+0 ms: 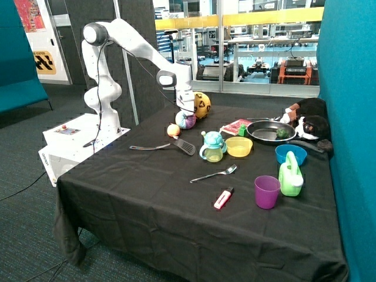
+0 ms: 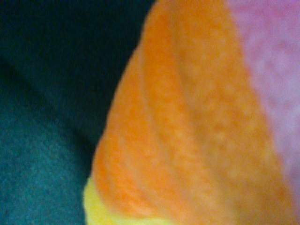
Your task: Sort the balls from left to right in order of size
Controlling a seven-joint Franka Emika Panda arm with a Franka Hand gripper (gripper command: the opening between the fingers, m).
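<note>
Hand point(image 1: 186, 111) fingers hidden behind soft ball point(image 1: 185, 121)

We log a black cloth on the table point(image 1: 147, 200). Small ball point(image 1: 173, 130): orange-yellow. Soft ball point(image 1: 185, 120): pink, white, purple and teal patches; up close at the wrist we see orange, pink and yellow point(image 2: 197, 122). Large ball point(image 1: 201, 104): yellow with black marks. Arm point(image 1: 138, 50): white. Cup point(image 1: 267, 191): purple. Bowls: one yellow point(image 1: 239, 146), one blue point(image 1: 291, 154). Frying pan point(image 1: 270, 131): black. Watering can point(image 1: 291, 176): green.
</note>
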